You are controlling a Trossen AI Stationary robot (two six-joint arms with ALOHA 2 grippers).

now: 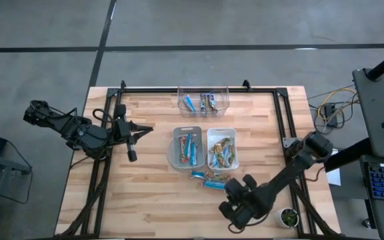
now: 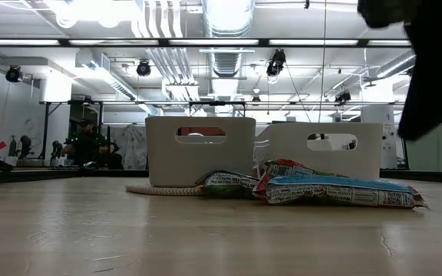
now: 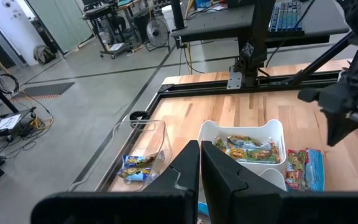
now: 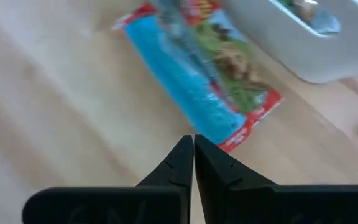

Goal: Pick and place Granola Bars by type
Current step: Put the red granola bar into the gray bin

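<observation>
At 6 o'clock of the white bin (image 1: 221, 131) | three loose granola bars (image 1: 212, 180) on the table (image 1: 152, 200), wrapper print unreadable | right gripper (image 4: 193, 144) at 5 o'clock beside them, fingers pressed together, empty | left gripper (image 1: 149, 129) at 9 o'clock, pressed together | three bins: grey bin (image 1: 185, 130), white, clear bin (image 1: 203, 90) at 12, bars in each

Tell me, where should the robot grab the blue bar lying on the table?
Probably across the middle of the blue granola bar, coming straight down from above. It lies flat and long on the wooden table, beside the white bin, so fingers fit its narrow width. The right gripper, shut, is nearest.
</observation>
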